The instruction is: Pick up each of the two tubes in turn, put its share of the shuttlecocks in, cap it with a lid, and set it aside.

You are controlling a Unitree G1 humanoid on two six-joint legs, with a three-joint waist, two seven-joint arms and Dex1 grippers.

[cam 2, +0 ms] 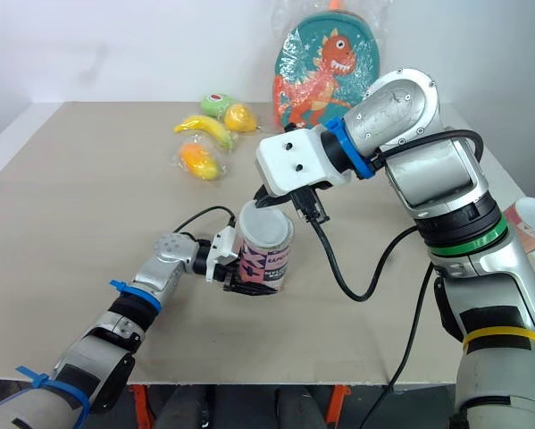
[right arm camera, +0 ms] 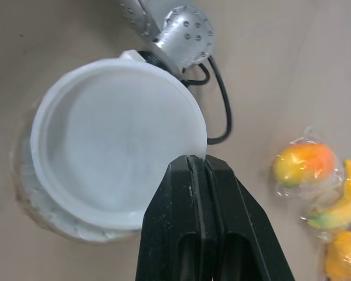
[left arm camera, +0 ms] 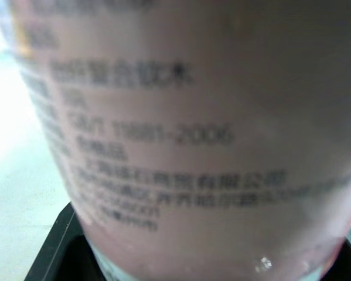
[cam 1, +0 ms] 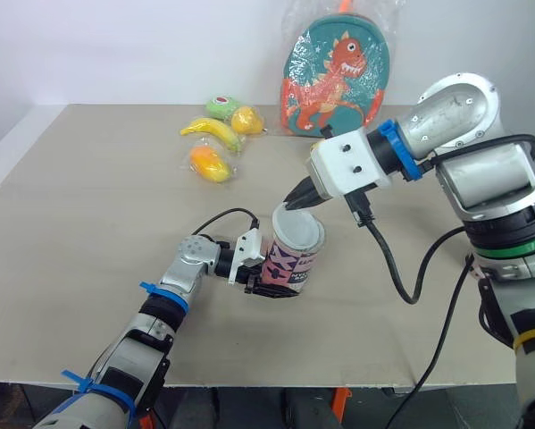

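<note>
The pink printed cardboard tube [cam 1: 289,264] is at the middle of the beige counter [cam 1: 88,223], nearer to its front edge. The left hand [cam 1: 276,277] clasps it from the left. On its mouth sits the white round plastic lid [cam 1: 301,231], tilted. The right hand [cam 1: 294,202] pinches the lid's rim at the far side. Toward the far edge lie the wrapped yellow banana [cam 1: 213,131], the orange mango [cam 1: 210,164] before it, and the green fruit [cam 1: 221,106] and yellow lemon [cam 1: 246,119] behind it. Right of these, at the far edge, stands the teal dinosaur backpack [cam 1: 336,76].
</note>
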